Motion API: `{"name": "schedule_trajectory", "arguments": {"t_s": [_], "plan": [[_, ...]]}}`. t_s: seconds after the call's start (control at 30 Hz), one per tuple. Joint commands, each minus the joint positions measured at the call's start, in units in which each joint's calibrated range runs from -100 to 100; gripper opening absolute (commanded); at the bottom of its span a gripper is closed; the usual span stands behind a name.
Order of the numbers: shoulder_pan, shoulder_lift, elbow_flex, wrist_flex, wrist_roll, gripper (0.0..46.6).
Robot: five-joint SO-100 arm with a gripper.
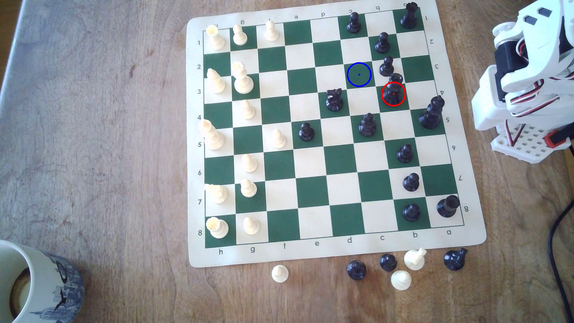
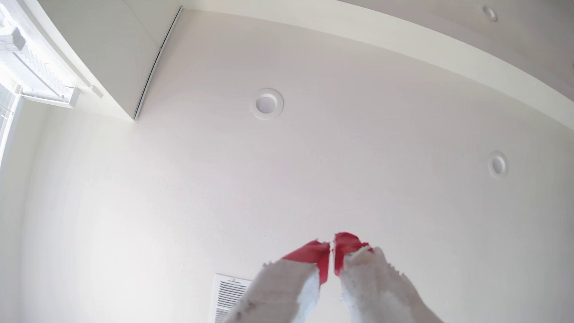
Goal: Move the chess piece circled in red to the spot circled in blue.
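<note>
The tall glossy black chess piece (image 1: 393, 93) stood upright on its red-ringed green square, a black pawn (image 1: 387, 65) crowding just behind it. The blue-ringed green spot (image 1: 359, 74) lay diagonally adjacent, bare. The red-tipped white gripper (image 2: 331, 245) pointed at the ceiling, fingers nearly together and empty, evidently parked before any reach.

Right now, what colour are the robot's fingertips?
Red. The wrist view shows it best: the gripper has red-tipped fingertips on white fingers.
</note>
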Motion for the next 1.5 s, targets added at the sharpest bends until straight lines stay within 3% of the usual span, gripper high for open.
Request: {"name": "schedule_trajectory", "arguments": {"t_s": [0.0, 0.2, 0.63, 0.87, 0.97, 1.2, 1.33, 1.37, 1.4, 1.47], "plan": [[0.8, -0.3, 1.3, -0.1, 0.2, 0.2], [6.0, -0.3, 1.3, 16.7, 0.2, 0.2], [12.3, -0.2, -4.7, 78.9, -0.1, 0.2], [12.8, -0.2, -22.0, 123.1, -0.2, 0.9], [13.5, 5.3, -31.4, 138.0, -4.0, 0.2], [13.4, 17.3, -47.4, 159.7, -4.4, 0.2], [11.8, 26.5, -58.4, 173.4, -9.5, 0.7], [11.8, 27.3, -59.5, 175.2, -10.4, 2.0], [12.3, 27.4, -59.3, 177.8, -12.0, 6.8], [12.7, 28.4, -59.1, 180.5, -12.8, 9.7]]}}
